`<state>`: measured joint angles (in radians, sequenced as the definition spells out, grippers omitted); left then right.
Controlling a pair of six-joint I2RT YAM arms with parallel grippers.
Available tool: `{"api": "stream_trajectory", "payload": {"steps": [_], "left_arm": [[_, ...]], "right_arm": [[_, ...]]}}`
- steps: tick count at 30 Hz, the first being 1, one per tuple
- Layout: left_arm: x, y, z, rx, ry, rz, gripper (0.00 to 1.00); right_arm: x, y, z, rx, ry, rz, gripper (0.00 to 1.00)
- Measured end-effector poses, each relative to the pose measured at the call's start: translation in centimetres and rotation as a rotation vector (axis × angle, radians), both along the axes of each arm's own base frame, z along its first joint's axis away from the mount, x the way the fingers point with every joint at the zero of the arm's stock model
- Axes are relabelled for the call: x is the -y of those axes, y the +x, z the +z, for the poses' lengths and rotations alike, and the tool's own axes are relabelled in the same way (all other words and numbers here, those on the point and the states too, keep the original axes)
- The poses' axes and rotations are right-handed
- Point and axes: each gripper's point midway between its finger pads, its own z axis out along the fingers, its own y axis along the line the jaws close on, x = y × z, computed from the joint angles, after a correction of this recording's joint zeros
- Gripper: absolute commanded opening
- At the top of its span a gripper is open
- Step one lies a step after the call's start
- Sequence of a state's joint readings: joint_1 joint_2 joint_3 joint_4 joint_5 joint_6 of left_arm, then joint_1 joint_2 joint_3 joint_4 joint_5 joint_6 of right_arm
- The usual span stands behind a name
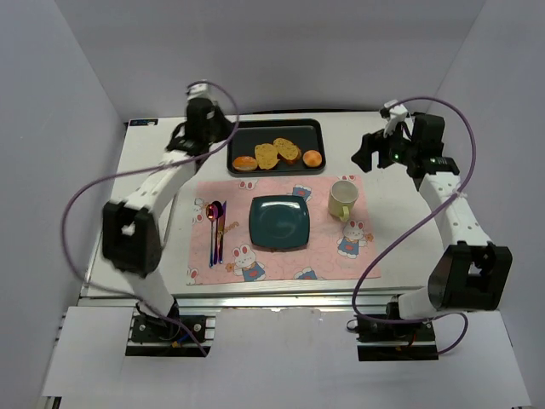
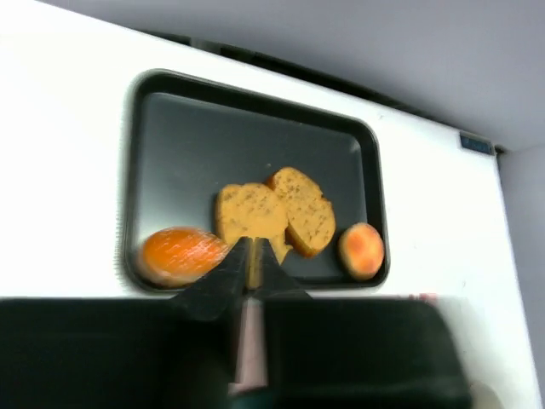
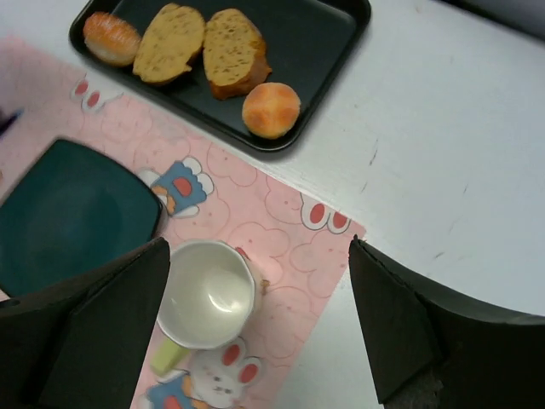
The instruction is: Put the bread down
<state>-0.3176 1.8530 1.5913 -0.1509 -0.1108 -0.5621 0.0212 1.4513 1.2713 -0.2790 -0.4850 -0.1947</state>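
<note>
With the bun (image 3: 271, 110) close to the tray (image 3: 328, 34) rim and a slice (image 3: 234, 47), the open right end effector (image 3: 260, 247) may nudge it rolling, while the left end effector (image 2: 254, 247) is closed.

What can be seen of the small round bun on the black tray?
The small round bun is golden orange-brown with a paler patch on top. It is smooth, slightly glossy, ball-like and whole. It sits on the floor of the black tray, in the near right corner in the top view, close beside a toasted slice. Nothing grips it.
</note>
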Motion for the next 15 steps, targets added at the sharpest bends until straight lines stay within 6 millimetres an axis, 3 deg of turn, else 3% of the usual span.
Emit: {"api": "stream_trajectory", "payload": {"steps": [3, 4, 7, 8, 9, 11, 13, 15], "left_arm": [[-4.8, -5.3, 3.2, 0.053, 0.019, 0.009, 0.00], [-6.5, -6.6, 3.9, 0.069, 0.026, 0.021, 0.04], [-13.0, -11.3, 3.8, 0.076, 0.086, 0.105, 0.64], [-15.0, -12.5, 3.3, 0.061, 0.111, 0.147, 0.68], [-16.6, -13.7, 2.4, 0.034, 0.144, 0.181, 0.77], [-18.6, -15.4, 0.3, -0.034, 0.216, 0.209, 0.80], [-19.9, -16.6, -2.1, -0.113, 0.296, 0.211, 0.82], [-20.8, -17.2, -4.3, -0.185, 0.358, 0.199, 0.82]], "right_arm": [[-0.1, -1.9, 0.1, 0.091, -0.039, 0.131, 0.74], [-0.6, -3.1, 0.1, 0.124, -0.046, 0.200, 0.60], [-2.1, -5.1, 0.6, 0.206, -0.037, 0.363, 0.33], [-2.8, -5.6, 0.7, 0.228, -0.029, 0.418, 0.24], [-3.5, -5.8, 0.7, 0.242, -0.021, 0.461, 0.24], [-4.5, -6.2, 0.8, 0.251, -0.016, 0.523, 0.50], [-6.9, -6.4, -0.9, 0.191, 0.004, 0.602, 0.74], [-8.6, -6.4, -1.9, 0.159, 0.005, 0.654, 0.81]]}}
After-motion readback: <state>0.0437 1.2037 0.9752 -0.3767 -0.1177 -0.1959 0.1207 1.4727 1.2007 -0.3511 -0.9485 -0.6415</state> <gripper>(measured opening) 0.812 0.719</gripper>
